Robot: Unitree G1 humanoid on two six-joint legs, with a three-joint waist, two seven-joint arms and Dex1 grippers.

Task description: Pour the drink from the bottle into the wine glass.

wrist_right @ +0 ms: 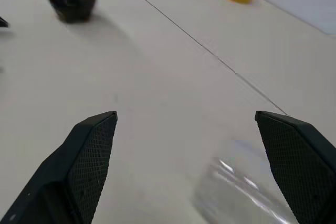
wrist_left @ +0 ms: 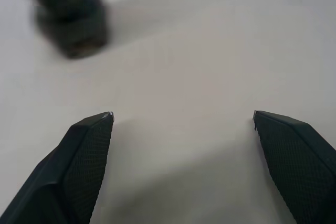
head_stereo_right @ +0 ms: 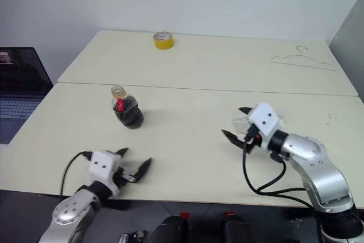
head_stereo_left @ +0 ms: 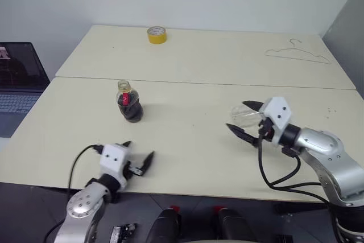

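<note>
Cream tabletop (head_stereo_left: 187, 157) runs under both my arms, 2 slabs meeting at a seam, with a pale wall behind. On it the bottle (head_stereo_left: 128, 103) stands upright, dark cola in its squat body, red label at the neck; its mouth looks clear rather than orange, so I judge the cap may already be off, though I cannot be sure. The wine glass (head_stereo_left: 245, 117) appears to lie on its side, well apart from the bottle toward 3 o'clock; only its clear bowl shows, long axis roughly across the table, stem and foot hidden behind my right gripper (head_stereo_left: 245, 120).

That gripper's jaws stand wide apart, 1 on each side of the bowl, and the right wrist view shows the glass between them but nearer 1 finger, with no contact that I can make out. My left gripper (head_stereo_left: 140, 152) is also spread wide and empty, low by the near edge; the bottle sits at about 12 o'clock from it, near, and far closer to it than to my right.

So I judge: left takes the bottle, right takes the glass and must stand it up first.

Farther off, a yellow tape roll (head_stereo_left: 156, 34) lies at 12 o'clock, a wire hanger (head_stereo_left: 297, 53) at 2 o'clock, a laptop (head_stereo_left: 17, 81) at 9 o'clock.
</note>
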